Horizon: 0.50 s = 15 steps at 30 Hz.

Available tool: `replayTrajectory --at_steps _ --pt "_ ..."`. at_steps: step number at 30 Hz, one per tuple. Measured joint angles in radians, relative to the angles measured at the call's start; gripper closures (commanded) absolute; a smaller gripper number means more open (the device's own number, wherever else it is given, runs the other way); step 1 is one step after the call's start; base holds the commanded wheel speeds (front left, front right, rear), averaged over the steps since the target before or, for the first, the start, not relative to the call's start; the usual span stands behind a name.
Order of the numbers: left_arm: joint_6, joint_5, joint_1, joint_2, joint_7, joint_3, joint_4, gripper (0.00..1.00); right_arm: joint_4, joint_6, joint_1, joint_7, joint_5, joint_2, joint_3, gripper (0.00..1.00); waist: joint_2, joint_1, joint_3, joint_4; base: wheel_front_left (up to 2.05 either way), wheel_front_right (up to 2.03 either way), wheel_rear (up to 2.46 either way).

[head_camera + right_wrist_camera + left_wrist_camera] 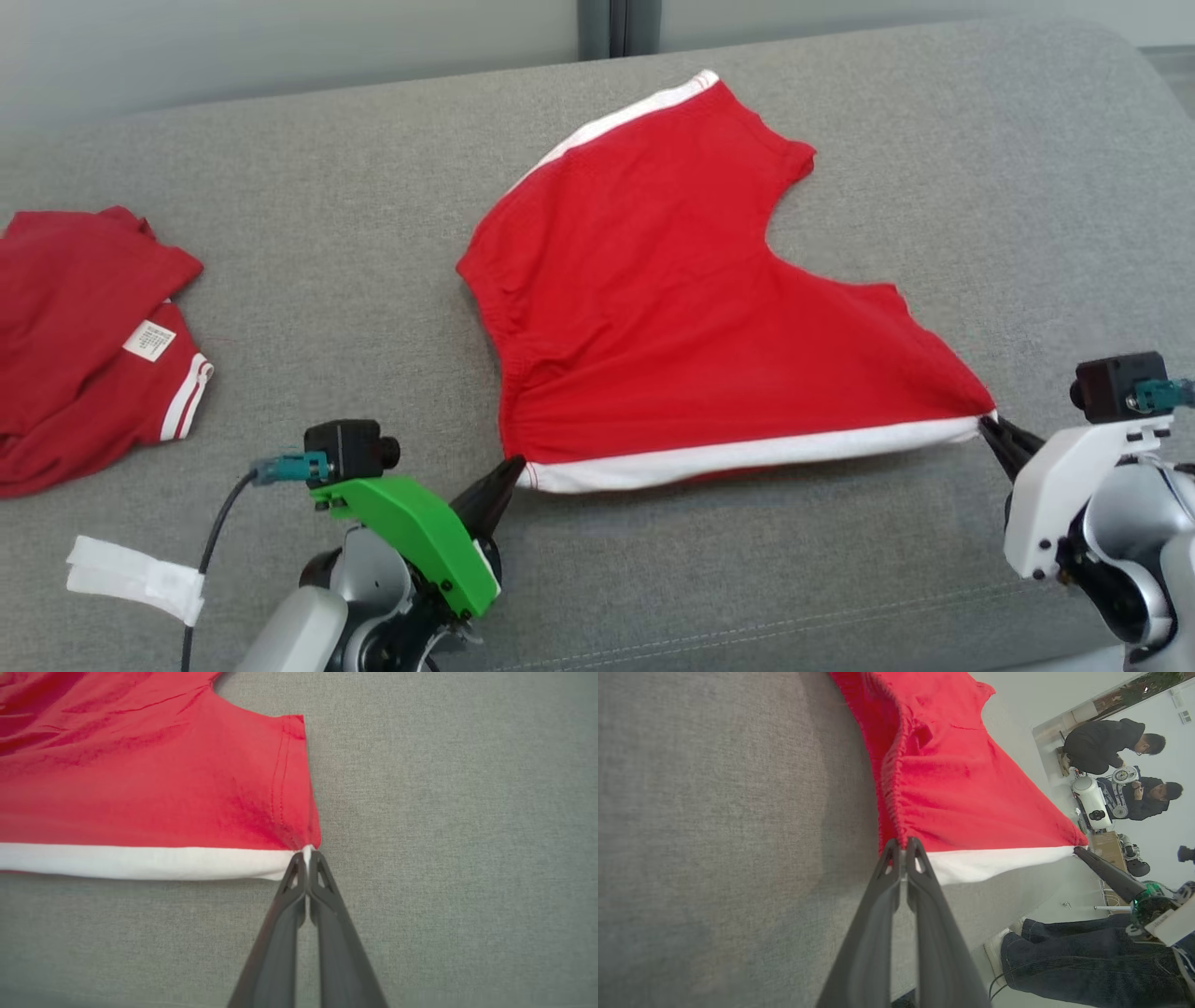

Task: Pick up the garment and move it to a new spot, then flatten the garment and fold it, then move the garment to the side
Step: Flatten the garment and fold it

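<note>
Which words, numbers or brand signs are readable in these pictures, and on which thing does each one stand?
White tag on the dark red garment at the left: printed, but too small to read.
No other text can be read.

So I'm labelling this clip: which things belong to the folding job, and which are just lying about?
In the job: red shorts; left pincer and right pincer, each shut on an end of the white band.
Lying about: dark red garment at the left; white strip.
</note>
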Motion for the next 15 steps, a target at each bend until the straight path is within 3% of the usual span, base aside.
replayTrajectory --at_steps 8,15 --pt "0.039 0.015 0.094 0.025 0.042 -0.046 -0.106 1.0 -0.212 0.0 0.174 0.117 -0.006 0.037 -0.113 1.0 0.0 0.0 -0.052 0.022 0.0 0.0 0.0" --pt "0.046 -0.062 0.051 -0.04 0.049 -0.009 -0.143 1.0 -0.212 0.0 0.025 0.102 -0.037 0.014 -0.139 1.0 0.0 0.0 -0.021 0.04 0.0 0.0 0.0"
